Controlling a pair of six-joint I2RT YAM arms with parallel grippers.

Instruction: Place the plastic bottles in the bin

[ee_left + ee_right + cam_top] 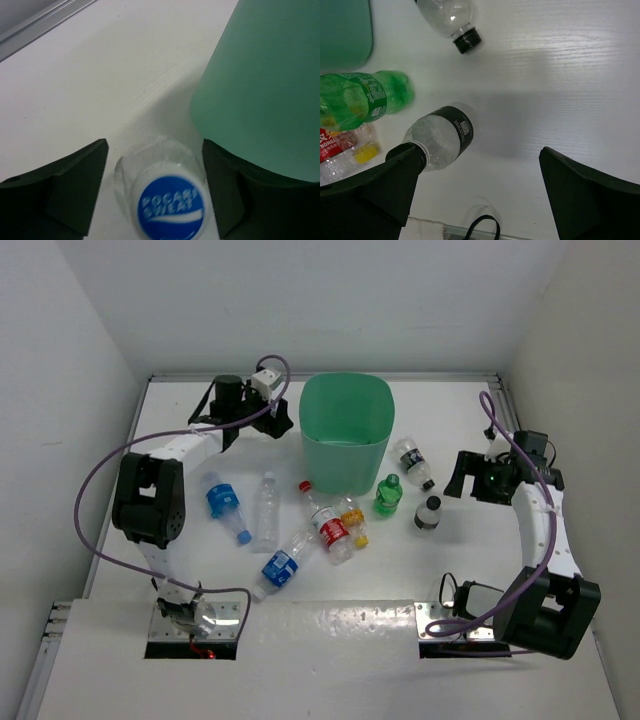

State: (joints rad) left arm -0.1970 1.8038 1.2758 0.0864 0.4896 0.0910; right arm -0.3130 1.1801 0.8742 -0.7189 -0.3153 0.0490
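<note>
The mint-green bin [345, 430] stands at the back middle of the table. My left gripper [278, 423] is just left of it. In the left wrist view my left gripper [155, 145] is open, with its jaws either side of an upright clear bottle with a blue cap [170, 205], next to the bin wall [265, 85]. A thin gap shows on the bottle's left. My right gripper [462, 483] is open and empty. A black-labelled bottle [442, 137] stands by its left finger [395, 175]. Several more bottles lie in front of the bin.
Blue-labelled bottles [225, 502] [283, 565], a clear one [266, 510], a red-labelled one [328, 525] and a yellow-capped one [352, 520] lie left of centre. A green bottle [388, 493] and a black-capped one [413, 462] sit right of the bin. White walls enclose the table.
</note>
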